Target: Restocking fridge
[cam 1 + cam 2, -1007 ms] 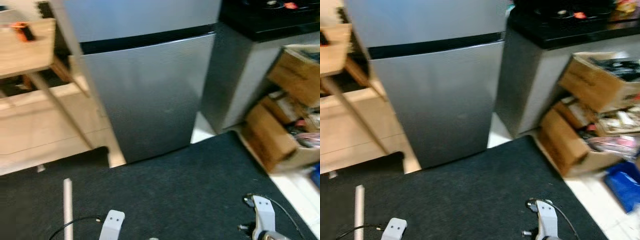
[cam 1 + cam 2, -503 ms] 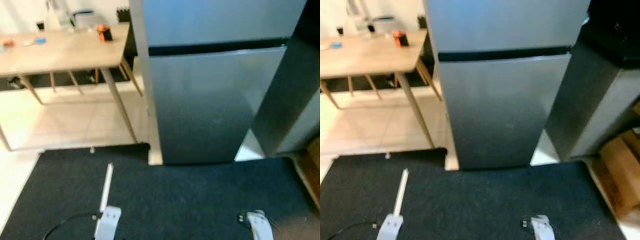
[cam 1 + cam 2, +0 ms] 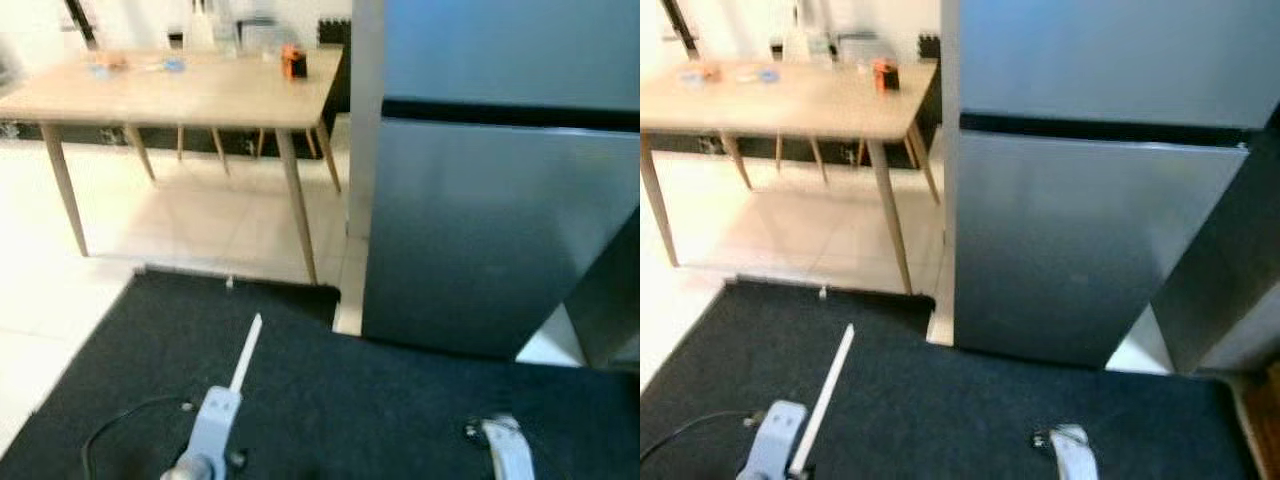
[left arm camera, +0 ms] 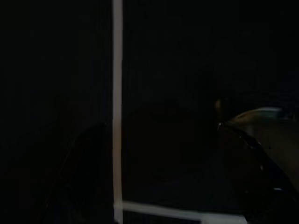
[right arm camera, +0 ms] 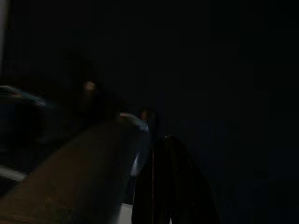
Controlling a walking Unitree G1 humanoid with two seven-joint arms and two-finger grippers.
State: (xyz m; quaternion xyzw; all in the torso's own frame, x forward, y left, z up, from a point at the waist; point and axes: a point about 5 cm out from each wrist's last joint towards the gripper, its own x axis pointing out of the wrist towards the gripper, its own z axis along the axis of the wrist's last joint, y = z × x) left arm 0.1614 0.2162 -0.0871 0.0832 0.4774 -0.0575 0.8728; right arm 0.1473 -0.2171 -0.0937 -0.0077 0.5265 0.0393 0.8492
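Both arms are lowered at the bottom edge of the head views: the left arm (image 3: pixel 208 440) is seen at the lower left with a black cable looping from it, and the right arm (image 3: pixel 505 452) at the lower right. Both wrists are positioned over a dark carpet (image 3: pixel 330 400). The wrist views are very dark; the state of the jaws cannot be told for either the left or the right gripper. In the left wrist view, thin white lines (image 4: pixel 117 107) are seen against the dark ground. The fridge (image 3: pixel 490 230), a silver two-door unit, is located in the upper right of the frame, standing at the far edge of the carpet. Both of its doors are closed, with a black seam (image 3: pixel 500 112) separating the upper door from the lower one, so its contents are hidden. A dark grey cabinet side (image 3: pixel 1225 290) is located just beside the fridge at the right edge. A wooden table (image 3: pixel 190 95) stands in the upper left on pale tiled floor (image 3: pixel 170 230). A small orange object (image 3: pixel 293 62) and several blurred items are placed on the tabletop.
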